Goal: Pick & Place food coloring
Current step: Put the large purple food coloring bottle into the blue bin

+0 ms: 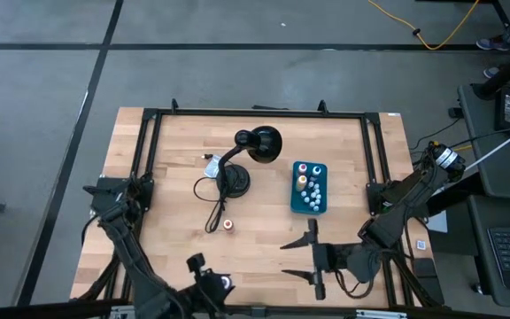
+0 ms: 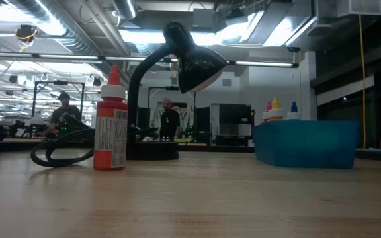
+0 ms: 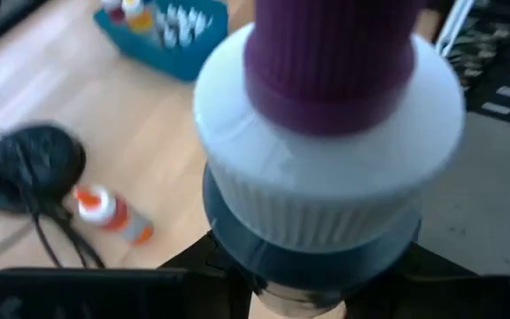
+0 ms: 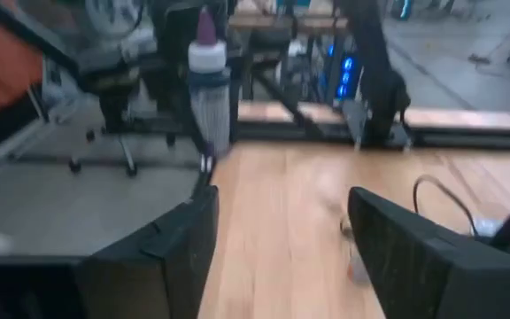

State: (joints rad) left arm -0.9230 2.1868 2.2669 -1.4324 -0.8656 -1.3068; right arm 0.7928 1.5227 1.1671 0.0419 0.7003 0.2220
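A food coloring bottle [image 3: 326, 142] with a purple cap and a white collar fills the left wrist view. My left gripper [image 1: 222, 285] is shut on it near the table's front edge. The right wrist view shows that bottle [image 4: 208, 62] standing upright in the air. A red food coloring bottle [image 2: 111, 122] stands on its base on the wooden table [image 1: 175, 177], by the lamp's cord. Several more bottles [image 1: 311, 184] stand in the teal box [image 1: 297, 199]. My right gripper [image 1: 312, 259] hangs open at the front right, nothing between its fingers. My left gripper has the purple-capped bottle by its lower body [image 3: 304, 297], below the white collar. The bottle itself hides the fingers' pads in the wrist view. The bottle is lifted clear of the table, cap end up.
A black desk lamp [image 1: 255, 146] stands at the table's middle on a round base [image 1: 233, 180], its cord [image 1: 212, 208] looped toward the front. A black frame [image 1: 255, 112] runs round the table's edges. People show in the room behind, far off.
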